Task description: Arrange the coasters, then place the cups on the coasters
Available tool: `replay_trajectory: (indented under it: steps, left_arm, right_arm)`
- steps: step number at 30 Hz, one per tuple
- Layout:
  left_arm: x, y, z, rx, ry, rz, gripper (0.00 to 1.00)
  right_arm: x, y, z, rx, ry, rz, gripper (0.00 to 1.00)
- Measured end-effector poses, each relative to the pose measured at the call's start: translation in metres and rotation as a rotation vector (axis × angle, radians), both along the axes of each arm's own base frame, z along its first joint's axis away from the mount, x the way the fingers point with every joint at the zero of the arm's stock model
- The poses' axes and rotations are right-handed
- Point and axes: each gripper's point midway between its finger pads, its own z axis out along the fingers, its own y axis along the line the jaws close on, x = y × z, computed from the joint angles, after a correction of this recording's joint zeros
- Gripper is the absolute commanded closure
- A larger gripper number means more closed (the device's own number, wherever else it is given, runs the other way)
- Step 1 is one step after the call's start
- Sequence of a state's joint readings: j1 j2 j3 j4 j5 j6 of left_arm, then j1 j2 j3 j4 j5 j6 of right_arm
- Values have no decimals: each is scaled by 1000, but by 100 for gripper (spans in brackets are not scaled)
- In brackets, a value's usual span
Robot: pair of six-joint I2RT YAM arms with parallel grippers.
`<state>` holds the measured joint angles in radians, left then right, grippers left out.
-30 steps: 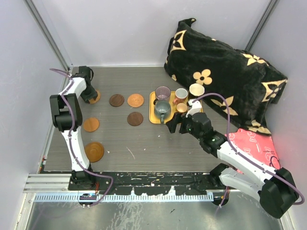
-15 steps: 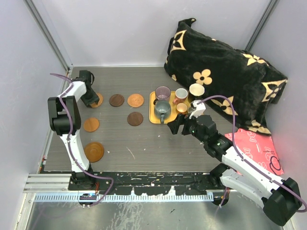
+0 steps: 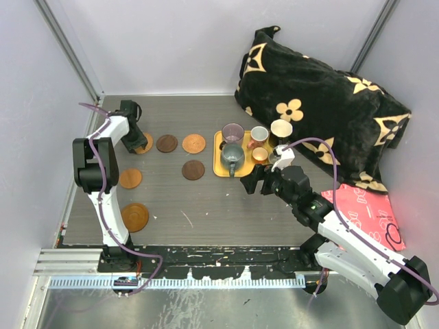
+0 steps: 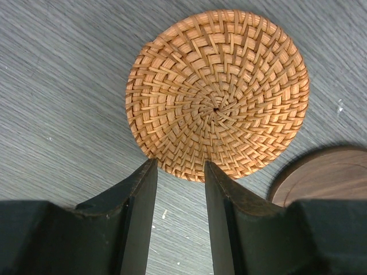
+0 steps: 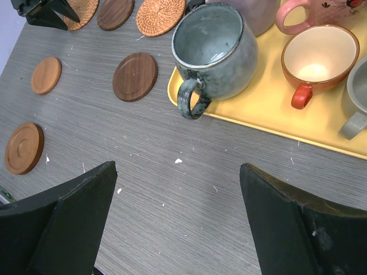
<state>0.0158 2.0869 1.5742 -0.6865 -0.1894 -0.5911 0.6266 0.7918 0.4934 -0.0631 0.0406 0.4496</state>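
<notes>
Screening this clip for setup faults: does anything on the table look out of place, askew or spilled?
Nothing is spilled or tipped. The grey-green mug sits at the near edge of the yellow tray, its handle overhanging. A black flowered cushion and a red packet lie at the right, unrelated to the task.

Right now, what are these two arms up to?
The left hand, fingers slightly apart, sits at the edge of a round woven orange coaster on the table. The right hand hovers wide open before the grey-green mug. No cup is on a coaster yet; the mug stands on a rectangular yellow tray.
</notes>
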Motion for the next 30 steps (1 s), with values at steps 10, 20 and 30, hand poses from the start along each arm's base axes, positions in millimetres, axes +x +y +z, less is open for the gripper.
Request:
replay_trajectory:
  steps: [10, 20, 30]
  left_arm:
    - [-5, 1, 0, 1, -6, 18, 60]
    - [-7, 0, -1, -1, -9, 25, 59]
    - [-12, 7, 3, 36, 4, 32, 55]
  right_arm:
    - [0, 0, 0, 2, 1, 0, 7]
    - [-3, -1, 4, 7, -6, 1, 7]
    - [-3, -1, 3, 7, -6, 1, 7]
